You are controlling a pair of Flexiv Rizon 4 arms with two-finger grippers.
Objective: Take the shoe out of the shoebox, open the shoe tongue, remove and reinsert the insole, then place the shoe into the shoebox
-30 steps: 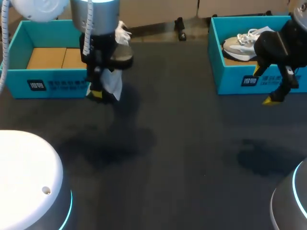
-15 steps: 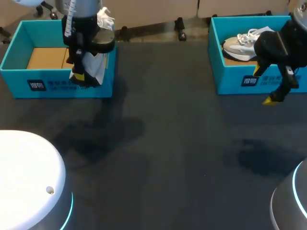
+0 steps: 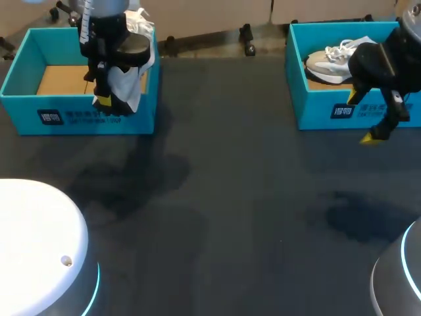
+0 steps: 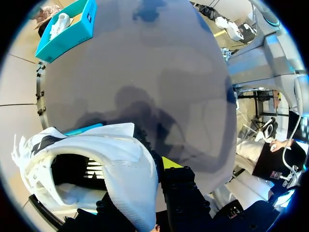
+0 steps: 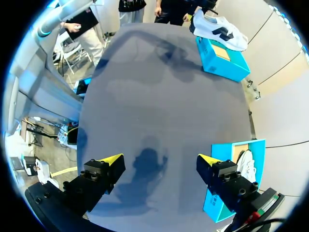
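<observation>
Your left arm has swung the white sneaker [image 3: 126,84] back from over the tabletop [image 3: 250,197] to the left shoebox [image 3: 39,117], so the final placing looks close. The left claw [image 3: 104,101] points down, clamped on the sneaker above the box's right end. Your right claw [image 5: 159,160] hangs unmoved, spread empty, before the right shoebox [image 3: 316,112].

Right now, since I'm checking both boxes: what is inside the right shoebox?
A grey-and-white shoe lies in the right shoebox; my right arm covers the rest of it.
</observation>
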